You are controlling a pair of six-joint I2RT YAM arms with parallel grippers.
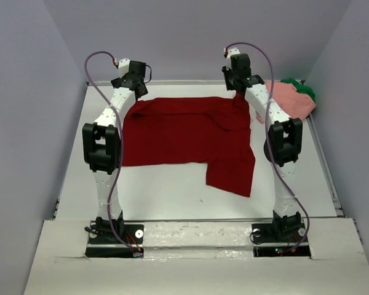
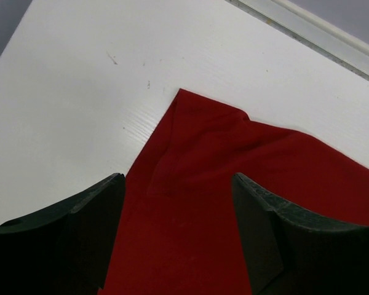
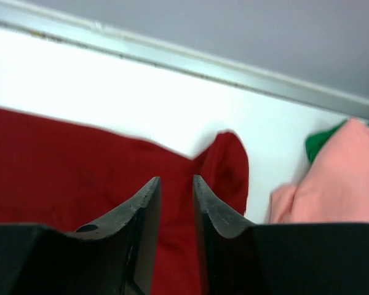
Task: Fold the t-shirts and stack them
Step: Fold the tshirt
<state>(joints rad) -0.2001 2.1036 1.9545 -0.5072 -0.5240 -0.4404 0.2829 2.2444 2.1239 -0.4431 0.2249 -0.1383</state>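
Left gripper hangs with its two black fingers spread wide over the far left corner of the dark red cloth t-shirt, nothing between them. That corner lies on the white table below. Right gripper sits at the shirt's far right corner, its fingers drawn close with only a narrow slot between them. Red cloth shows through the slot, but whether any is pinched cannot be told. The red shirt is spread mostly flat across the far half of the table between the two arms, one part reaching toward the near edge on the right. A crumpled salmon pink t-shirt lies at the table's far right edge, apart from the red one — a green t-shirt is bunched against its far side.
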